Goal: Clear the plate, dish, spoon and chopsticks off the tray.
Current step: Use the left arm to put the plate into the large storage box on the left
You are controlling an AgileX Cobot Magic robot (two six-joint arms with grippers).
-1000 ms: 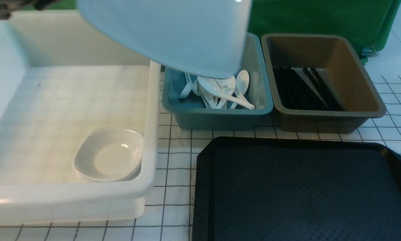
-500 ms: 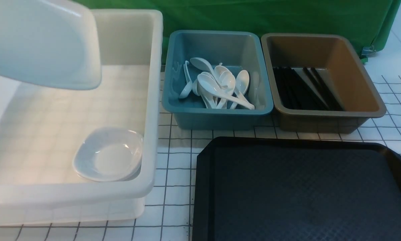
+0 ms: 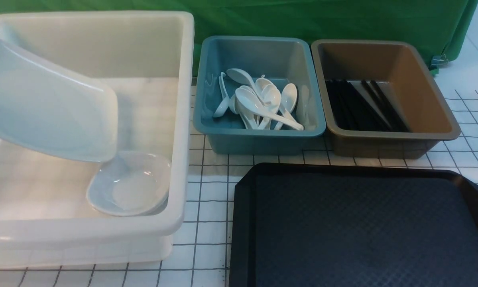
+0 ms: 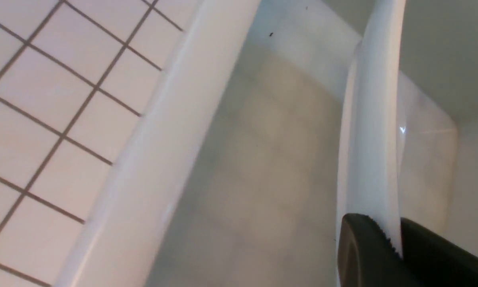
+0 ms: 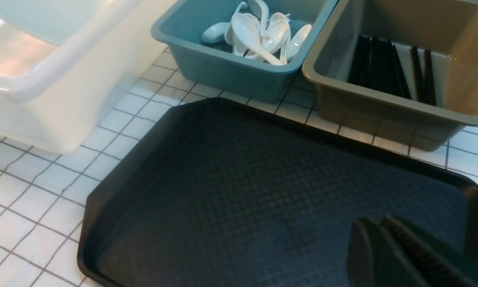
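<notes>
**Plate tilted in white bin**

My L claw (image 4: 398, 243) pinches the plate (image 3: 47, 107) by its rim, edge-on btwn the pads. The plate hangs tilted inside the white bin (image 3: 185, 119), its low corner over the dish (image 3: 131, 187); can't tell if they touch. The dish sits in that bin's near-right corner. Next over, the blue bin (image 3: 258, 143) w/ a heap of spoons (image 3: 258, 103). Then the brown bin (image 3: 382, 145) w/ chopsticks (image 3: 362, 105) flat on its floor. The tray (image 3: 362, 231) lies just in front of those two bins. My R claw (image 5: 382, 247) hangs over the tray, fingers pressed together.
</notes>
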